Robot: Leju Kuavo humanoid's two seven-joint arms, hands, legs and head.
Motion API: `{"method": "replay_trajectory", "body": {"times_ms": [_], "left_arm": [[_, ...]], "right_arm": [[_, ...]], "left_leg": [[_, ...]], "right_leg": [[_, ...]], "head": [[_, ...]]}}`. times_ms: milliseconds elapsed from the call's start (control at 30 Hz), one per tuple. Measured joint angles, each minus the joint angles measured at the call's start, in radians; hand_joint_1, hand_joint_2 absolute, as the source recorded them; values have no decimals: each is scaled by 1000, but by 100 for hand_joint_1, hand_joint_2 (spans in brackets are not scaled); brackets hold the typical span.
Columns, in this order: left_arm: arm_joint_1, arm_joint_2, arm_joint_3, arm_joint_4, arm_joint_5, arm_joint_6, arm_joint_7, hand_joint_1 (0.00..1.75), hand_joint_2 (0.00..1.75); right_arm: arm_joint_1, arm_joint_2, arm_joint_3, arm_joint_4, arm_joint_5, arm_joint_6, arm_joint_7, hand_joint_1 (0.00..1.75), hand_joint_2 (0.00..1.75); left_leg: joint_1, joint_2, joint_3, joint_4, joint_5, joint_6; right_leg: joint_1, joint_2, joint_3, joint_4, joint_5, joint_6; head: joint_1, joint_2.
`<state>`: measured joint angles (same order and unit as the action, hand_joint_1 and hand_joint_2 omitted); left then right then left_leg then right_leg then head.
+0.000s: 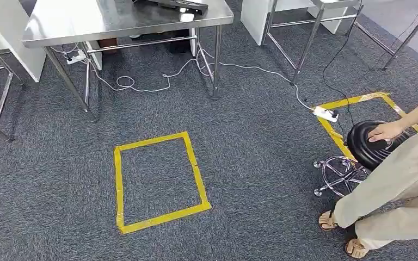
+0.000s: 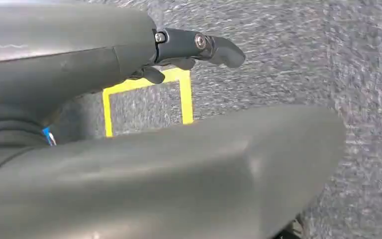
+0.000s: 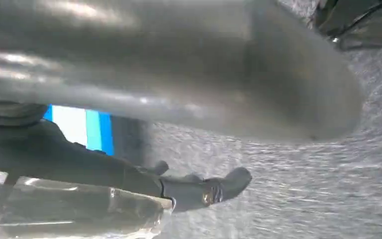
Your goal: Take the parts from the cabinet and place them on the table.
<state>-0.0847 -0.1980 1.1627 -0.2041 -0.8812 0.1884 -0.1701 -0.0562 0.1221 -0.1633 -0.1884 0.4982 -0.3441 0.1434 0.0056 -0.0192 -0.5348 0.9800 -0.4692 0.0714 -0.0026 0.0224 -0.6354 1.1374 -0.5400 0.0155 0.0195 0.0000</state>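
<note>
We see left hand and right hand over grey carpet — fingers apart, holding nothing; steel table far left.

Both hands have smooth grey covers: the left hand shows dark fingers with silver screws, the right hand a brass-coloured screw.

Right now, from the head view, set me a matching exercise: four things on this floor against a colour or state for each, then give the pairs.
Things:
1. tape rectangle
2. stool
3. power strip
4. table

Descriptions:
A. white, lying on the carpet with cables attached
B. shiny metal top on metal legs
C. yellow, stuck flat to the carpet
D. black seat with a person's hand resting on it

Pairs: 1-C, 2-D, 3-A, 4-B
</note>
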Motion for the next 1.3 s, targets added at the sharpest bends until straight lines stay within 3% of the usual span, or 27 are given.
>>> {"method": "replay_trajectory", "body": {"times_ms": [67,100,167,200,233,267,400,433,467,500,567,633,700,733,767,833,900,933,967,1000,1067,1100,1133,1200,1233,1267,1300], "left_arm": [[0,0,0,2,-2,-2,2,0,0],[0,0,0,2,-2,-2,3,0,0],[0,0,0,2,-3,-2,6,0,0],[-1,0,0,2,-3,-2,10,0,0],[-3,0,0,2,-3,1,16,0,0],[-2,1,0,2,-1,4,21,0,0],[-10,1,0,2,0,18,35,0,0],[-10,2,0,2,0,21,37,0,0],[-9,2,0,2,0,22,38,0,0],[-8,2,0,2,0,22,40,0,0],[-5,3,0,2,2,24,42,0,0],[-3,3,0,2,2,24,42,0,0],[-4,3,0,2,8,31,45,0,0],[-4,3,0,2,10,34,46,0,0],[-3,3,0,2,9,34,49,0,0],[-4,3,0,2,-3,34,52,0,0],[-6,2,0,2,-10,34,51,0,0],[-7,1,0,2,-11,33,51,0,0],[-8,1,0,2,-12,33,51,0,0],[-7,2,0,2,-12,32,52,0,0],[-6,2,0,2,-16,32,58,0,0],[-6,2,0,2,-20,32,64,0,0],[-6,2,0,2,-21,32,70,0,0],[-6,2,0,2,-23,34,84,0,0],[-6,2,0,2,-24,36,90,0,0],[-6,2,0,2,-24,38,93,0,0],[-6,2,0,2,-24,39,95,0,0]], "right_arm": [[0,-4,-1,0,0,0,4,0,0],[1,-5,-2,0,0,0,5,0,0],[5,-6,-3,0,0,0,9,0,0],[5,-8,-5,0,1,0,9,0,0],[4,-8,-5,0,4,3,9,0,0],[-1,-7,-5,0,7,5,9,0,0],[0,-7,-5,0,17,11,12,0,0],[0,-6,-5,0,20,15,14,0,0],[-1,-6,-5,0,22,16,15,0,0],[-1,-5,-5,0,23,18,16,0,0],[0,-4,-5,0,23,22,16,0,0],[2,-4,-5,0,23,22,16,0,0],[1,-4,-5,0,27,25,20,0,0],[-1,-4,-5,0,32,29,24,0,0],[-3,-4,-5,0,36,35,28,0,0],[-7,-5,-4,0,40,41,39,0,0],[0,-6,-4,0,41,41,44,0,0],[0,-6,-4,0,41,41,45,0,0],[0,-6,-4,0,43,41,45,0,0],[-2,-6,-4,0,44,41,45,0,0],[-4,-7,-2,0,51,41,44,0,0],[-4,-7,-1,0,54,41,42,0,0],[-2,-7,1,0,56,41,39,0,0],[0,-9,3,0,60,42,32,0,0],[-1,-9,4,0,62,42,30,0,0],[-6,-10,6,0,65,42,27,0,0],[-9,-10,7,0,69,43,26,0,0]], "left_leg": [[-1,36,-5,1,0,-1],[0,51,-5,1,1,-2],[1,74,-5,2,1,-7],[3,86,-3,2,0,-12],[0,95,2,5,-2,-21],[-7,104,2,5,-5,-31],[2,128,9,3,-4,-55],[10,96,1,20,-21,-66],[11,54,-19,70,-69,-69],[11,33,-51,147,-120,-70],[12,22,-123,316,-194,-72],[15,21,-124,330,-176,-72],[23,11,-36,164,-83,-71],[29,-21,8,80,-50,-72],[32,-69,26,32,-47,-73],[24,-54,20,31,-49,-67],[14,-31,19,26,-38,-47],[20,-14,17,18,-26,-31],[15,-6,12,18,-24,-22],[13,9,9,18,-23,-17],[7,41,2,19,-21,-14],[4,54,0,19,-20,-13],[2,67,-2,19,-20,-13],[-1,88,0,19,-20,-13],[-3,98,3,20,-20,-14],[-7,105,5,20,-20,-16],[-14,114,7,22,-24,-23]], "right_leg": [[-10,-8,-72,154,-56,8],[-17,-11,-76,168,-54,19],[-28,-20,-13,68,-10,46],[-32,-36,54,-44,28,60],[-34,-84,117,-148,49,64],[-22,-95,115,-154,53,52],[-22,-56,100,-161,65,16],[-40,-48,112,-164,72,5],[-37,-41,107,-163,78,-6],[-35,-35,102,-164,81,-10],[-32,-16,92,-163,86,-15],[-32,8,89,-162,89,-11],[-35,37,90,-157,92,-6],[-35,49,87,-153,93,-3],[-27,55,81,-145,92,2],[-20,74,62,-142,98,19],[-19,99,44,-152,112,41],[-26,82,41,-138,106,42],[-22,31,23,-102,80,35],[-24,4,-11,-32,40,28],[-25,-10,-85,136,-31,26],[-24,-10,-100,181,-43,32],[-23,-11,-88,173,-38,39],[-22,-21,15,20,10,51],[-18,-49,81,-84,35,51],[-11,-95,114,-148,39,38],[2,-92,111,-150,49,33]], "head": [[0,0],[2,0],[3,0],[2,0],[4,0],[5,0],[-1,0],[-3,0],[-8,0],[-9,0],[-10,0],[-10,0],[-10,0],[-10,0],[-12,0],[-7,0],[-9,0],[-8,0],[-5,0],[4,0],[5,0],[6,0],[5,0],[5,0],[6,0],[6,0],[4,0]]}}
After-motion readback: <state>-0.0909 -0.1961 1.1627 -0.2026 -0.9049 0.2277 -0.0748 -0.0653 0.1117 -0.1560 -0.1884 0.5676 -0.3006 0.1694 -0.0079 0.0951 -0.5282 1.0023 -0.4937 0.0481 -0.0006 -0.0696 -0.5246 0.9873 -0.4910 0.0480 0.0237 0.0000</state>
